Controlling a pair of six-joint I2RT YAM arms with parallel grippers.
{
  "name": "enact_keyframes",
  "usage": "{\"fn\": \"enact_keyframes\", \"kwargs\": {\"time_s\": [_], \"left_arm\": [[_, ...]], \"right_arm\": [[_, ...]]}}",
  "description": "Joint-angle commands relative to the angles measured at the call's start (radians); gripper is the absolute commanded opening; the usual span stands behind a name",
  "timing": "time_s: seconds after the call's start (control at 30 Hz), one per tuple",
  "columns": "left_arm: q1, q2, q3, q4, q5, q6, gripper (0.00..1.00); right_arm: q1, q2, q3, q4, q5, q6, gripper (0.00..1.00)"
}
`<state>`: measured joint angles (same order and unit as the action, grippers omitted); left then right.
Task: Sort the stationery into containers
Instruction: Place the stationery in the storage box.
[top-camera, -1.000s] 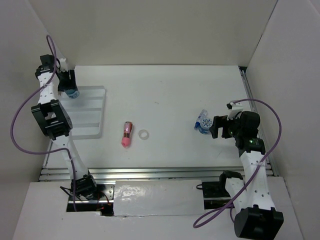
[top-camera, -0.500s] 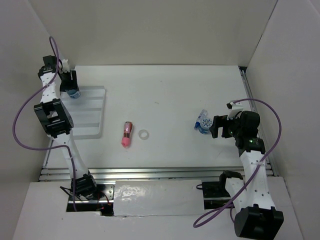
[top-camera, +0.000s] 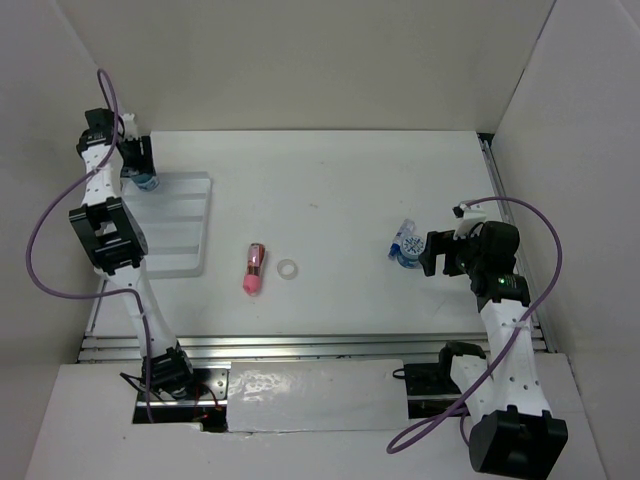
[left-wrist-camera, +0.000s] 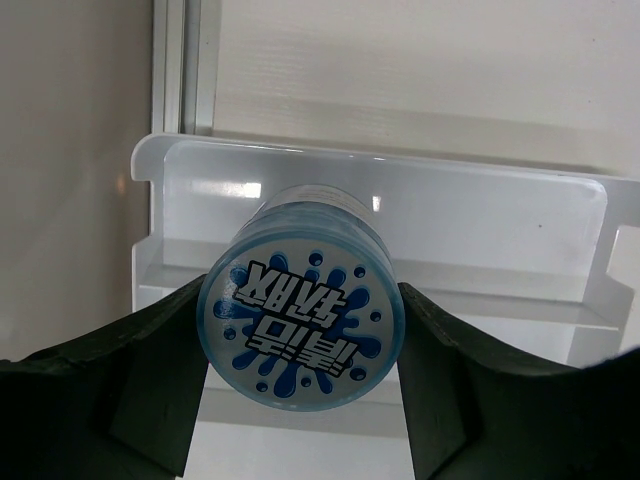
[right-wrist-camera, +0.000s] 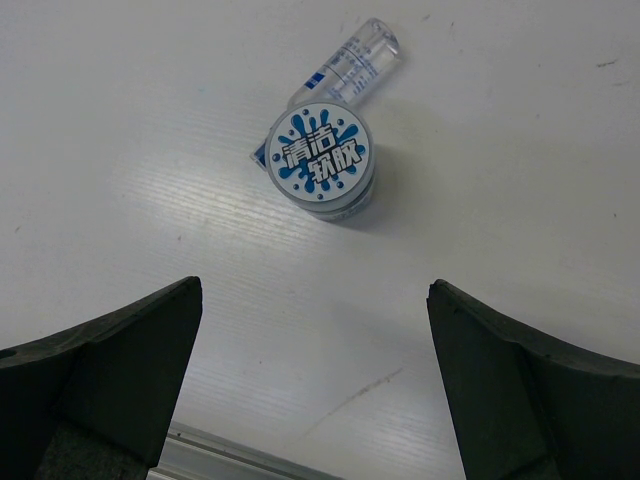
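Stationery check-in from us. Nearest our bases, the pink stubby cylinder (top-camera: 254, 269) and the small white ring (top-camera: 288, 268) lie just beside each other on the desk (top-camera: 350, 180), well apart from both arms.

A bit further out on the right, the right end effector (right-wrist-camera: 315, 375) is spread wide with nothing in it. It's pointed at a blue pot (right-wrist-camera: 320, 160) that sits top-up with the clear-blue tube (right-wrist-camera: 345, 65) right up against its far side.

Farthest back on the left, the left end effector (left-wrist-camera: 300, 345) is clamped on the second blue pot (left-wrist-camera: 300, 320), patterned top facing the wrist camera. It's at the far end compartment of the white tray (left-wrist-camera: 450, 200). We can't tell whether the pot rests on the tray floor or hangs above it.

Our worries:
- **Left side:** if the pot gets let go while it's off the floor, it could land on its rim and roll over a ridge or out of the tray.
- **Right side:** closing on the other pot could catch the tube too, or knock it so it rolls away across the desk.
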<state>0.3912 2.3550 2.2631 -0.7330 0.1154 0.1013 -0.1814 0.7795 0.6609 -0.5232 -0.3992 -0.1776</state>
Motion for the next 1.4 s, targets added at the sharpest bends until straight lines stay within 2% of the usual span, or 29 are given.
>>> {"fn": "enact_keyframes", "kwargs": {"time_s": [0.0, 0.33, 0.5, 0.53, 0.77, 0.9, 1.03, 1.13, 1.37], "left_arm": [[-0.012, 0.016, 0.044, 0.053, -0.009, 0.001, 0.20], [-0.032, 0.047, 0.027, 0.072, -0.028, -0.005, 0.24], [-0.035, 0.062, 0.023, 0.072, -0.042, -0.005, 0.34], [-0.034, 0.069, 0.021, 0.070, -0.046, -0.003, 0.39], [-0.038, 0.070, -0.013, 0.067, -0.034, -0.002, 0.48], [-0.041, 0.070, -0.014, 0.053, -0.013, 0.009, 0.66], [-0.040, 0.020, -0.028, 0.069, 0.003, -0.009, 0.76], [-0.040, -0.039, -0.033, 0.072, 0.035, -0.017, 0.99], [-0.058, -0.146, -0.016, 0.009, 0.090, -0.012, 0.99]], "right_arm": [[-0.004, 0.007, -0.009, 0.058, 0.010, -0.006, 1.00], [-0.006, 0.010, -0.010, 0.058, 0.013, -0.007, 1.00], [-0.006, 0.012, -0.010, 0.061, 0.014, -0.007, 1.00], [-0.006, 0.012, -0.012, 0.061, 0.014, -0.007, 1.00], [-0.007, 0.010, -0.012, 0.063, 0.017, -0.005, 1.00], [-0.009, 0.007, -0.012, 0.063, 0.020, -0.003, 1.00], [-0.013, 0.001, -0.015, 0.066, 0.023, 0.000, 1.00], [-0.016, -0.006, -0.015, 0.066, 0.020, 0.001, 1.00], [-0.018, -0.010, 0.012, 0.028, 0.022, -0.013, 1.00]]}}
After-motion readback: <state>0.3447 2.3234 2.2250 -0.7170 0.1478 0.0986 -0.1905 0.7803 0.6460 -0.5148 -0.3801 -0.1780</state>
